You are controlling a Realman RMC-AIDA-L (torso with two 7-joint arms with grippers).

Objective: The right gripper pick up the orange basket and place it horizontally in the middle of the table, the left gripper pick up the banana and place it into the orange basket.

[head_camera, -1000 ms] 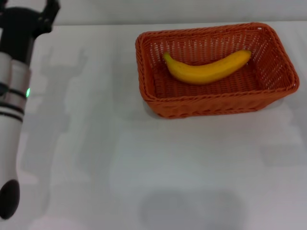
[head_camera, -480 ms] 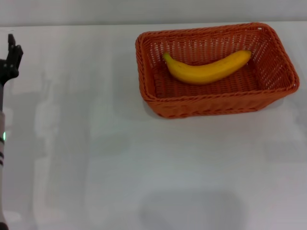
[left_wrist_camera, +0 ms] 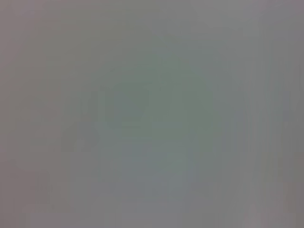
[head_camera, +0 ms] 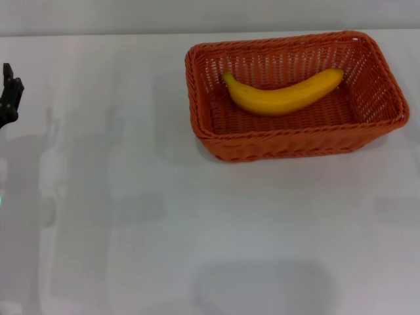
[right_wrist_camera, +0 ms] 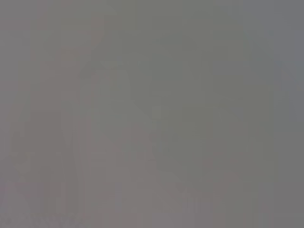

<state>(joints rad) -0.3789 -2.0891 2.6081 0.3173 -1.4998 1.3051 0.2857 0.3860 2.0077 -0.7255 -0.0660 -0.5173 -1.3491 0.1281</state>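
A plain glossy white table (head_camera: 197, 230) fills your view, with a pale strip of background along its far edge. The orange basket (head_camera: 295, 141) sits lengthwise toward the far right part of the table, its long sides running parallel to the far edge, upright on its base. Inside it lies the banana (head_camera: 282, 94), curved, resting on the woven floor with its dark tip toward the basket's left wall; nothing else is in the basket.

You see only a small black part of the left gripper (head_camera: 8, 95) at the table's left edge, well apart from the basket; you cannot tell how wide it stands, and nothing is visibly held. The right gripper does not appear in any view. Both wrist views show only featureless grey.

Judged from this layout, both placements look done. What could go wrong: the basket lies right of centre, so you may count "middle" as unmet; any correcting nudge could roll the banana against a wall or tilt the light wicker.
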